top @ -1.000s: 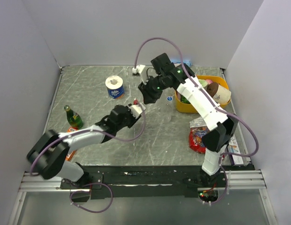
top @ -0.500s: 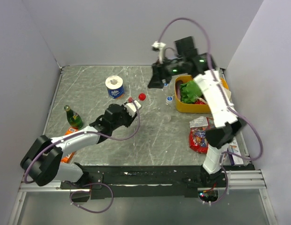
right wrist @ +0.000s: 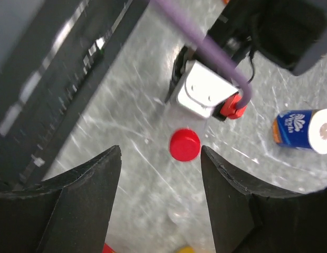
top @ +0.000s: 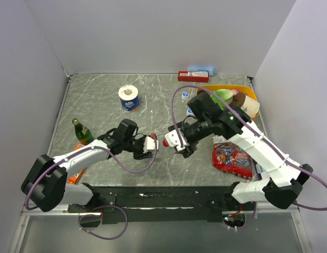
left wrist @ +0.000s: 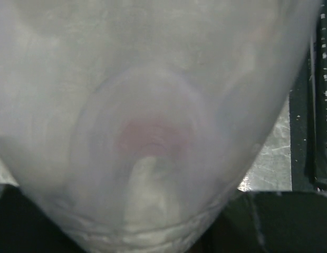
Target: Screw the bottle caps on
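The right gripper, fingers spread wide, is facing the smooth, round red cap just off the left gripper. Closing off-centre is likely risking flicking the slick plastic disc away. A clear, glossy bottle is filling the left wrist view, held between that gripper's fingers.

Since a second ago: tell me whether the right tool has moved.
Yes. In the top view the right tool, earlier level with the toilet roll, now sits well nearer the robot than the roll.
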`<state>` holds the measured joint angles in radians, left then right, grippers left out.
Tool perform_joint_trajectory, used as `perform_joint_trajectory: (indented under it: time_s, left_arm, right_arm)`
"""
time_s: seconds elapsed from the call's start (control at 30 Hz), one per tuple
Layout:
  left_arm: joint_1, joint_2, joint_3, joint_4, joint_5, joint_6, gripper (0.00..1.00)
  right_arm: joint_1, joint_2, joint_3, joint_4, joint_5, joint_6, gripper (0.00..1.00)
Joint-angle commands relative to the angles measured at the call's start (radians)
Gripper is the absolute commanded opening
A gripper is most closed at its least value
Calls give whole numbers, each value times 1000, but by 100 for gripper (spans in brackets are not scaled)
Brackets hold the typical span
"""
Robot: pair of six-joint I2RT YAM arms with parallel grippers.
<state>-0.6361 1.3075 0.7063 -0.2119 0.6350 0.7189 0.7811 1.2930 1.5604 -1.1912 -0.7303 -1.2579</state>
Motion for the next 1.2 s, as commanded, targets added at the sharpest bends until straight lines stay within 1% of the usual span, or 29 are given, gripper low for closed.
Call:
perform_joint_trajectory:
  time_s: [0.0, 0.2, 0.3, 0.4, 0.53, 0.6, 0.93, 1.0, 1.07, 1.1, 1.17]
  left_arm:
    - [7, -25, 67, -35, 123, 97, 1]
    - [7, -28, 84, -41, 150, 116, 1]
    - [6, -28, 94, -53, 155, 125, 1]
    - [7, -33, 94, -57, 157, 136, 1]
    - [7, -37, 93, -63, 158, 146, 1]
    - [6, -39, 94, -63, 160, 148, 1]
    - [6, -34, 99, -37, 154, 120, 1]
    - [7, -33, 99, -35, 154, 114, 1]
    - [7, -34, 98, -20, 154, 99, 1]
    - [7, -34, 96, -12, 154, 91, 1]
    - [6, -33, 94, 18, 143, 59, 1]
  right_arm:
    - [32, 2, -16, 48, 78, -187, 68]
    - [63, -8, -66, 142, 111, -181, 66]
    - [70, 2, -68, 147, 112, -179, 64]
    - [73, 11, -71, 139, 121, -187, 61]
    - [75, 19, -71, 139, 126, -184, 52]
    - [75, 25, -71, 139, 126, -183, 50]
    - [83, 22, -92, 151, 123, -189, 50]
    - [84, 22, -91, 153, 121, -183, 45]
    - [84, 25, -88, 148, 117, -179, 43]
    - [86, 26, -86, 145, 114, -176, 40]
    - [84, 35, -83, 140, 106, -147, 29]
